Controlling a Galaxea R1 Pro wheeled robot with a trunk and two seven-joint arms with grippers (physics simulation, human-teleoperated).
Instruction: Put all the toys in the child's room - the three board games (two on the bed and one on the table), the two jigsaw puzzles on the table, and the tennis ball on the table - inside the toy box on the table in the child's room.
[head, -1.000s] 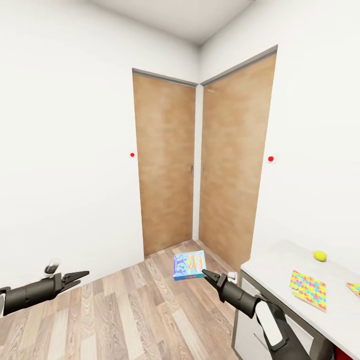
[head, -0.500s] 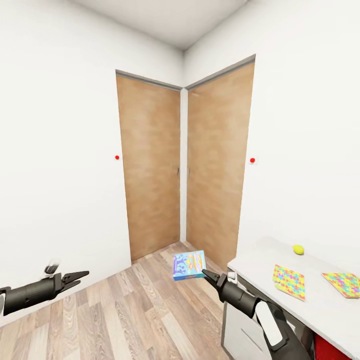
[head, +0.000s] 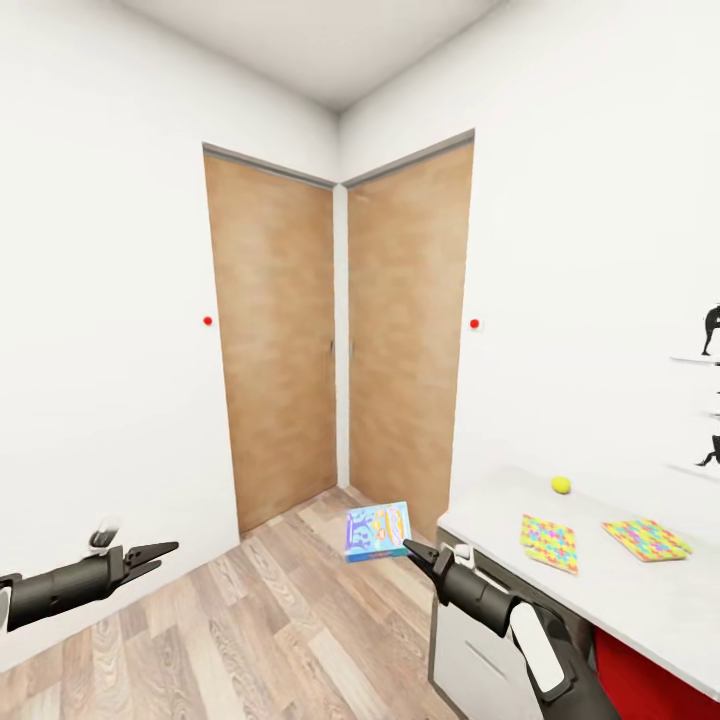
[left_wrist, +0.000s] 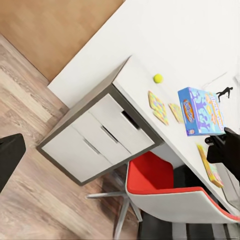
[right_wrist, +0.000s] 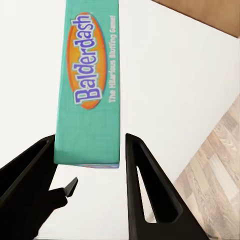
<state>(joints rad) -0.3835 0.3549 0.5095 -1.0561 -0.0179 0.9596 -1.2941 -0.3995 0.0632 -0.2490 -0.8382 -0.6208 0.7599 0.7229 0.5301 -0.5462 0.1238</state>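
Small blue board game, lettered "Balderdash" along its teal edge, held flat over the wood-plank floor at the tip of the right gripper, just left of the table. Seen between the two black fingers in the right wrist view, though actual contact of the pads with the box hard to confirm there. Farther right, on the white tabletop: tennis ball near the wall, with two jigsaw puzzles lying flat and apart from each other, nearer than the ball. Same ball and puzzles picked out in the left wrist view, above a grey drawer unit at the table's end and a red chair tucked beside it. Left gripper stretched out low at the left, carrying nothing, its fingers spread wide open. Beyond, two brown wooden doors meeting at the far corner of the white-walled room, a small red dot on the wall beside each. Black silhouette pictures at the far right edge.
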